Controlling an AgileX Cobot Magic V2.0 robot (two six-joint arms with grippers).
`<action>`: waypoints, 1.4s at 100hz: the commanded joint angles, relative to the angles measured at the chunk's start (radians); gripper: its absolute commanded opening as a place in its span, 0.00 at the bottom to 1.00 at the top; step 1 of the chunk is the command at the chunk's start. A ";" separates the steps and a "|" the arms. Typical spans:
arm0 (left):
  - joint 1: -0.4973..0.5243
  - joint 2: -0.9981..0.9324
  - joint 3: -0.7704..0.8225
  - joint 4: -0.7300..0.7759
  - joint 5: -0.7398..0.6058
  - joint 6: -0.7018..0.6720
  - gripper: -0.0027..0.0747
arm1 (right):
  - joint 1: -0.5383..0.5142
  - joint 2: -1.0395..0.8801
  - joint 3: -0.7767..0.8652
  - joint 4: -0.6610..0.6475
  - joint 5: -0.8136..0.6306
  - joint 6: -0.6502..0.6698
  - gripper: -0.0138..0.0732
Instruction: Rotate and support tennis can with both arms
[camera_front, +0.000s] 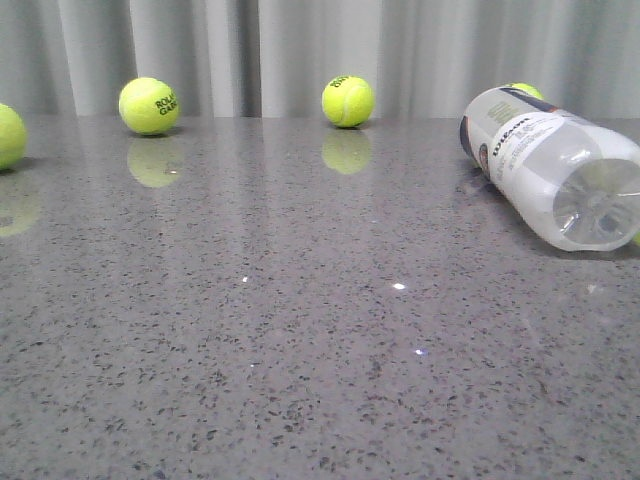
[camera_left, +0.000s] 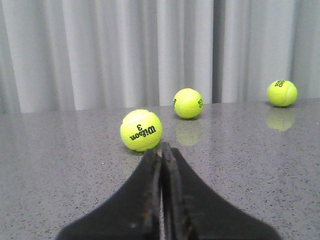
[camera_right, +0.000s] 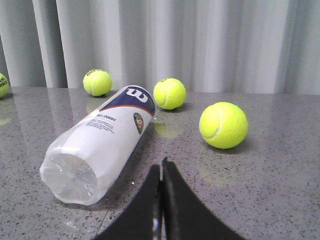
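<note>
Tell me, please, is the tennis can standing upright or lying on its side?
Lying on its side: the tennis can rests lengthwise on the table, clear end toward the cameras.

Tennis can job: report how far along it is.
Nothing looks done yet. The tennis can lies on its side on the table, untouched, its clear end toward the camera. In hand: nothing; the left tool is shut near a tennis ball, and the right tool is shut beside the can. Left: gripping, rotating and supporting it with both arms.
</note>
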 joint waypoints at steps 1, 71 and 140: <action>0.000 -0.039 0.046 -0.001 -0.083 -0.007 0.01 | -0.006 -0.020 -0.020 -0.013 -0.088 -0.001 0.08; 0.000 -0.039 0.046 -0.001 -0.083 -0.007 0.01 | -0.006 0.228 -0.499 0.045 0.408 0.000 0.08; 0.000 -0.039 0.046 -0.001 -0.083 -0.007 0.01 | -0.006 0.744 -0.853 0.074 0.720 -0.004 0.48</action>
